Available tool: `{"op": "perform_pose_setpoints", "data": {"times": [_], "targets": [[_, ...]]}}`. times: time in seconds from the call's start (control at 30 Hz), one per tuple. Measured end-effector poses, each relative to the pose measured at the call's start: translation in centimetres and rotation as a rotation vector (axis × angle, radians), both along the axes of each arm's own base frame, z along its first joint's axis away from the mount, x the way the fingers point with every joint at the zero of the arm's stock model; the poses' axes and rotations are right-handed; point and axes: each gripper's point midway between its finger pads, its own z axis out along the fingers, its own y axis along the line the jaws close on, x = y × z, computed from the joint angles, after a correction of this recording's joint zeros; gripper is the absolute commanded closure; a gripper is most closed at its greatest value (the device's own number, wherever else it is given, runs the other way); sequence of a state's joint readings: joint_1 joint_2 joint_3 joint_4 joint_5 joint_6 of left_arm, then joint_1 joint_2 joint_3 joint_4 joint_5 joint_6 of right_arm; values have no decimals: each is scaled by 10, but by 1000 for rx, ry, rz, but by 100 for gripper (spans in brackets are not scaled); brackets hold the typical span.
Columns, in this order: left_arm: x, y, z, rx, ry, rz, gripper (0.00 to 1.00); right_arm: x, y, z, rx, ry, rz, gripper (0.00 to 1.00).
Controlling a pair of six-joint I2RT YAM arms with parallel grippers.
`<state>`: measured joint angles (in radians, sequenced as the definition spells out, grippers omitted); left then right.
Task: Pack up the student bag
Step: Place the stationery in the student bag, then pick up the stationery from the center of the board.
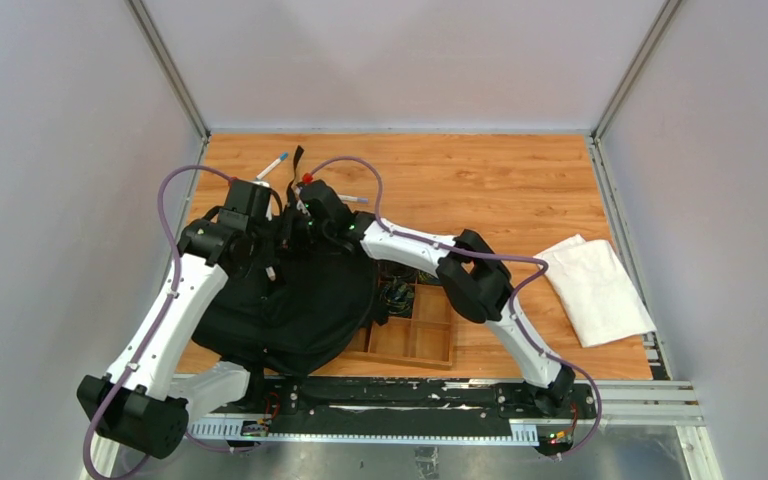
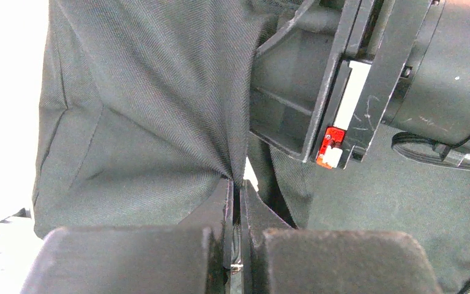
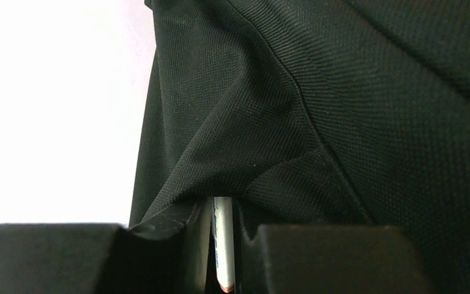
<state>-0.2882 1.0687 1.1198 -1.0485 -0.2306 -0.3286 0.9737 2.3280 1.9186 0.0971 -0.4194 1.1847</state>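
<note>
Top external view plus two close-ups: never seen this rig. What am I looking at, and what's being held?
Two robot arms are bolted at the table's near edge, each ending in a two-finger gripper. The wide picture comes from a fixed camera above and behind them: left arm on the left, right arm on the right. The close-ups come from cameras on the wrists, looking along each arm's own fingers.

On the wooden table lie a floppy black backpack, a wooden compartment tray partly covered by it, a white cloth at right, and a blue-tipped pen at the far side.

The left gripper is shut on a pinch of backpack fabric. The right gripper is closed around a thin white pen, against the fabric.
</note>
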Motion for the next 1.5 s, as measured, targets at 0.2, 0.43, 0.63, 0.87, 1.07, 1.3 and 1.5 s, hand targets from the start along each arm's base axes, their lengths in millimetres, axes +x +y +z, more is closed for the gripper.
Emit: {"op": "perform_pose_setpoints", "data": {"times": [0.2,0.43,0.63,0.87,1.07,1.3,1.5], "targets": [[-2,-1,-1,-4,9,-3,100,-9,-11,-12,-34,-20,-8,59],[-9,0,2,-10,9,-6,100,-19,-41,-5,-65,-74,-31,59],[-13,-2,0,-24,14,-9,66,-35,-79,19,-58,-138,-29,58],[-13,-6,1,-43,15,-21,31,-36,-137,44,-108,-270,-67,52],[5,-7,28,-25,-28,-26,31,-17,-238,54,-245,-392,-240,47],[105,-4,60,13,-104,49,23,-3,-361,31,-442,-409,-483,41],[219,25,43,115,-106,115,16,-5,-402,31,-518,-435,-544,39]]}}
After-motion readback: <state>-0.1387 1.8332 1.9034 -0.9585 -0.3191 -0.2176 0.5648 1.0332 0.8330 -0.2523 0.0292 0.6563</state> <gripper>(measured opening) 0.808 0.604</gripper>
